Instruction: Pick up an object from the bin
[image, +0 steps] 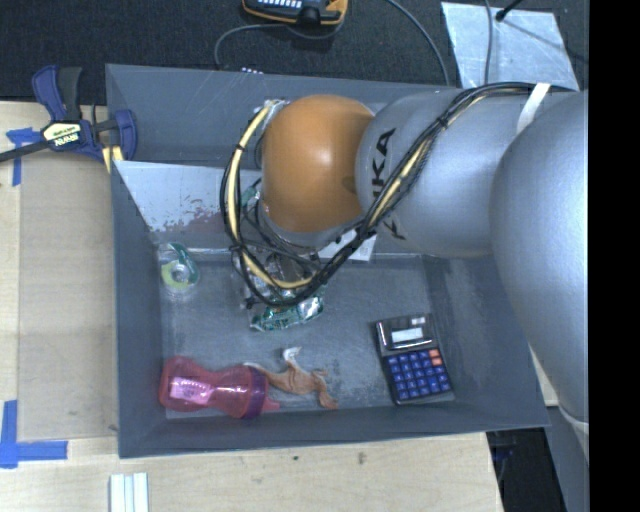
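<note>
Bin (135, 330) matt grey metal, scuffed; pink bottle (205, 388) glossy plastic; calculator (413, 360) matt plastic; orange cover (310, 165) smooth, satin.

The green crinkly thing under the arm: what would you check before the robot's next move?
1. Is the gripper over the green crinkly thing, mid-bin: ok.
2. Is that thing held: cannot tell; the cables hide the contact.
3. Does the calculator, lower right, lie apart from it: ok.
4. Do the pink bottle and the brown toy, by the view's lower wall, lie apart from it: ok.
5. Does the clear tape roll, at left, lie apart from it: ok.
</note>
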